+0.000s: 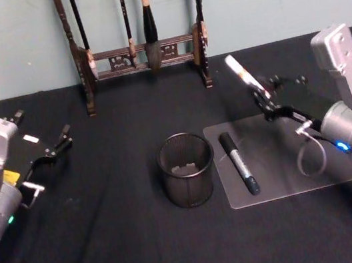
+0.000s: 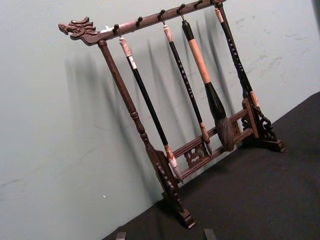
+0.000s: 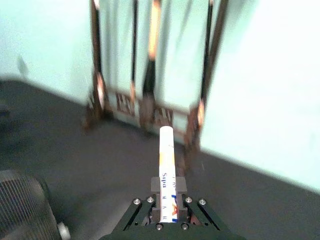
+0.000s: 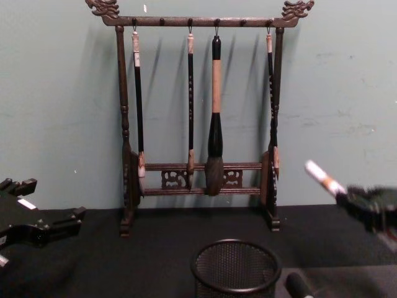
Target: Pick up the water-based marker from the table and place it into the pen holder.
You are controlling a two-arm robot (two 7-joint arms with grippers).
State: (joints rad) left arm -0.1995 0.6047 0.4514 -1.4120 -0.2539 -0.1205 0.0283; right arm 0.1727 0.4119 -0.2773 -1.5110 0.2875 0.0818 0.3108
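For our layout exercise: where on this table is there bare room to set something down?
Free: the black cloth between the left gripper and the pen holder, and the front strip before holder and clear mat. Crowded: the mat, with a black marker on it and the right gripper holding the white marker over its back edge.

Perhaps a lab: black-draped table (image 1: 115, 250).

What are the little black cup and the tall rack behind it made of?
The pen holder looks like black-coated metal mesh with a solid rim: you can see through its fine grid wall. The brush rack looks like dark varnished wood, judging by its turned posts and carved dragon-head ends, though moulded resin can't be ruled out.
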